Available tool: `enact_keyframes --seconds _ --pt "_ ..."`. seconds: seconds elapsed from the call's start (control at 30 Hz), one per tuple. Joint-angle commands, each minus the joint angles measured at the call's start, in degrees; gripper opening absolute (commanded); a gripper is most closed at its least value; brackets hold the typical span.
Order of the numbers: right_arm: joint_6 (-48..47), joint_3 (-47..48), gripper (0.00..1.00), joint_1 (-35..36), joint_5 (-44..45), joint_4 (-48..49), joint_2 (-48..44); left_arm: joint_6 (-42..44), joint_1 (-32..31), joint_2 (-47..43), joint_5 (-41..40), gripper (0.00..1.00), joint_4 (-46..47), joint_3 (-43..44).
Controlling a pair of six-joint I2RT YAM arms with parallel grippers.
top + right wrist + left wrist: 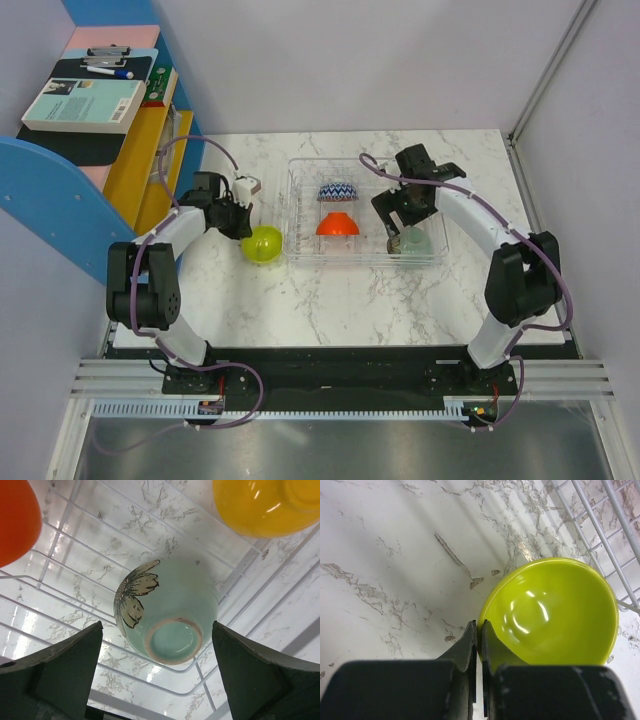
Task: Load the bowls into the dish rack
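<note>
Your left gripper [479, 625] is clenched on the near rim of the lime bowl [555, 610]. One finger lies inside the rim and the other outside, with hardly a slit between them. The bowl sits mouth-up on the marble table [380, 545], outside the rack [296, 200] and just beside its left wall. In the left wrist view the rack's edge runs close behind the bowl's far side.

Your right gripper [156, 627] is released, its jaws spread wide to either side of the mint bowl [170, 600] and touching nothing. That bowl lies in the rack toward its right, near corner. Its foot ring is turned up toward the wrist camera, and a brown-and-cream flower is printed on its side.

Three more bowls are in the rack. The zigzag bowl [339, 191] sits toward the far side, left of centre. The red bowl [337, 225] lies just nearer than it, showing its rounded outside, and the two are close together. The yellow bowl [260, 505] shows only in the right wrist view, near the mint one and over the rack's wires. From above, your right arm covers that spot.

Left of the table, a blue shelf [50, 200] holds books [85, 102] and a clipboard [105, 65].
</note>
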Motion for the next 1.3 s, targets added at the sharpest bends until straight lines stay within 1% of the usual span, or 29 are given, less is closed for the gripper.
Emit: enact_keyframes --seconds 0.0,0.13,0.23,0.27,0.37,0.4,0.47,0.5,0.6,0.63,0.73,0.77,0.87,0.9,0.93,1.0,1.03,1.13,1.27 --pt "-0.5 6.3 0.98 -0.1 -2.0 -1.0 -5.4 0.5 -0.2 -4.2 1.2 0.02 -1.5 2.4" --pt "0.2 9.6 0.98 -0.1 -5.3 -1.7 -7.0 0.7 -0.2 -8.9 2.9 0.02 -3.2 3.4" --pt "1.0 10.7 0.97 -0.1 -9.3 -1.7 -7.9 0.4 -0.2 -12.9 3.8 0.02 -5.1 4.9" --pt "1.2 10.9 0.98 -0.1 -11.8 -1.6 -8.3 0.2 -0.2 -14.2 4.1 0.02 -5.5 5.4" --pt "3.0 11.8 0.98 -0.1 -16.5 -1.0 -8.5 -0.4 -0.2 -18.7 6.8 0.02 -6.8 7.3" --pt "3.4 12.0 0.98 -0.1 -20.2 -1.0 -8.5 -0.7 -0.2 -19.5 9.3 0.02 -7.0 8.1" --pt "5.3 12.7 0.98 -0.1 -24.8 -0.6 -8.1 -1.3 -0.3 -21.6 12.7 0.02 -7.3 8.9" --pt "6.0 13.0 0.97 -0.1 -29.8 -0.5 -7.9 -1.3 -0.6 -22.2 16.2 0.02 -7.3 9.4" --pt "7.3 13.1 0.98 -0.1 -37.4 0.1 -6.9 -1.1 -2.9 -22.9 18.6 0.02 -7.2 11.0" --pt "7.0 12.6 0.98 -0.2 -42.7 0.5 -6.5 -0.8 -3.8 -22.7 18.6 0.02 -7.0 11.5" --pt "7.6 11.2 0.98 -0.4 -50.4 2.1 -6.7 -0.3 -7.7 -21.6 17.7 0.02 -6.5 13.4" --pt "7.7 10.9 0.98 -0.5 -51.8 2.6 -7.0 -0.2 -9.8 -21.2 17.6 0.02 -6.3 13.8" --pt "9.5 10.1 0.98 -1.0 -55.6 6.3 -7.4 -0.5 -13.2 -19.9 15.9 0.02 -4.6 15.3" --pt "13.0 8.7 0.98 -1.3 -56.8 7.7 -7.5 -0.8 -13.9 -19.1 14.5 0.02 -3.4 15.6" --pt "14.1 8.1 0.97 -1.3 -59.1 10.4 -7.4 -1.3 -15.1 -18.8 14.0 0.02 -2.9 16.0" --pt "16.6 6.2 0.98 -1.4 -61.9 12.7 -6.6 -2.1 -16.2 -18.1 12.8 0.02 -0.9 16.4" --pt "19.1 5.5 0.98 -1.4 -63.1 15.2 -6.3 -2.5 -17.4 -18.0 12.2 0.02 -0.2 16.5" --pt "20.5 3.4 0.98 -1.4 -64.3 17.5 -5.7 -3.3 -19.4 -17.8 10.3 0.02 2.4 16.2" --pt "21.2 1.3 0.97 -1.4 -67.4 18.7 -4.6 -2.9 -22.8 -17.6 6.2 0.02 3.5 16.7"
